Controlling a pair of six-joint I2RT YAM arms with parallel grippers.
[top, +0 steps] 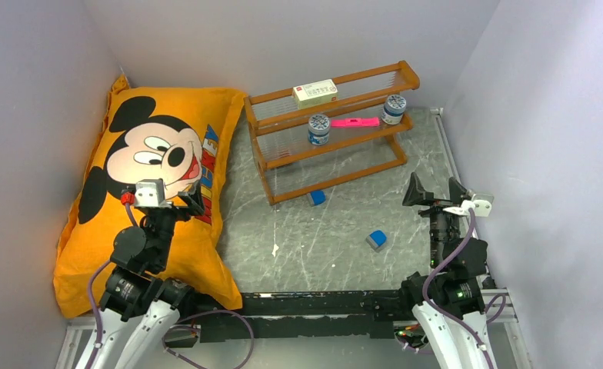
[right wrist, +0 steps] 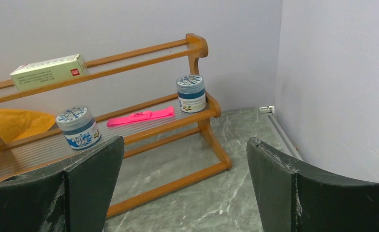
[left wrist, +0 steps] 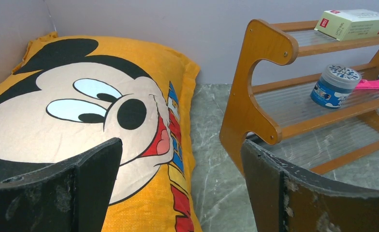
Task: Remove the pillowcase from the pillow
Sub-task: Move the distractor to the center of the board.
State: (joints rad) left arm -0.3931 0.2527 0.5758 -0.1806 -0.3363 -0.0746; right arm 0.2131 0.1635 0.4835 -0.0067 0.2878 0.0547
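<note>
While both pairs of fingers stand wide apart with nothing between them, the left gripper (left wrist: 181, 146) hangs over the right half of the pillowcase (left wrist: 81, 111), by Mickey's mouth; whether it touches the cloth I cannot tell. The case lies face up along the left wall, its far corner reaching the back wall, full and plump. The pillow inside is wholly covered.

The right gripper (right wrist: 185, 142) hangs over the table (top: 321, 246) near the right wall, well apart from the case and pointing at the rack (right wrist: 197, 46). The rack stands at the back, its left end just beside the case. A box (top: 314, 92) lies on its top shelf. Two jars (top: 318, 128) sit on the middle shelf with a pink strip (top: 355, 122) between them. Two blue blocks (top: 375, 240) lie on the table in front of the rack.
</note>
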